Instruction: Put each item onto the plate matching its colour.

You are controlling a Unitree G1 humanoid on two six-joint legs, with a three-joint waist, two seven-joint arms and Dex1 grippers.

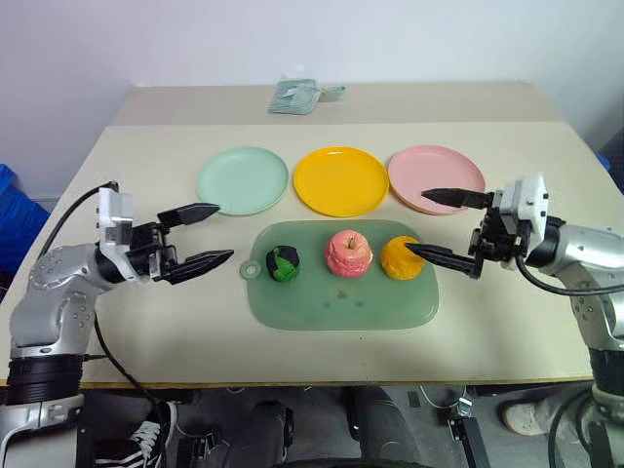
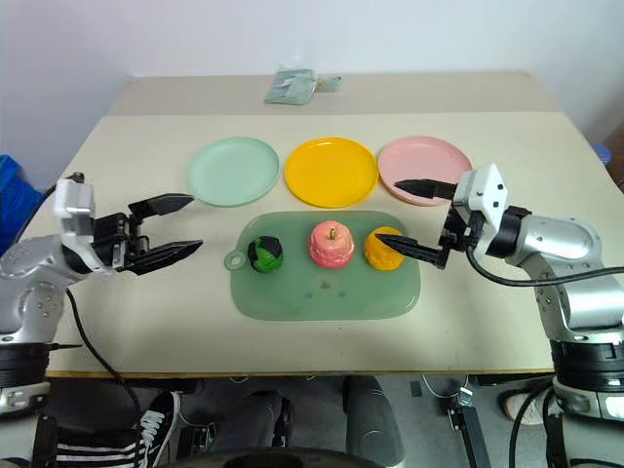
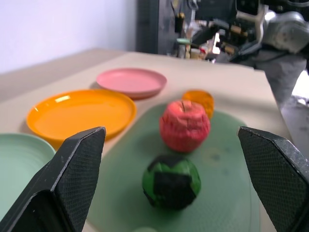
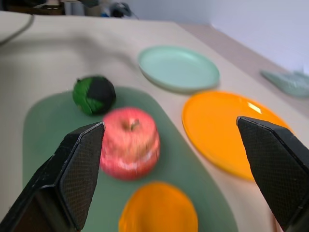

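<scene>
Three toy fruits sit in a row on a translucent green board (image 1: 341, 302): a green-and-black ball (image 1: 284, 263), a pink apple (image 1: 348, 253) and an orange ball (image 1: 401, 258). Behind them lie three empty plates: mint green (image 1: 243, 179), yellow (image 1: 341, 180) and pink (image 1: 436, 178). My left gripper (image 1: 211, 235) hangs open left of the board, pointing at the green ball. My right gripper (image 1: 437, 225) is open at the board's right end; its lower finger tip sits well higher than the orange ball. Neither holds anything.
A folded pale green cloth (image 1: 298, 96) lies at the table's far edge. Bare tabletop (image 1: 146, 166) spreads around the plates and in front of the board. The table's front edge (image 1: 322, 382) runs just below the board.
</scene>
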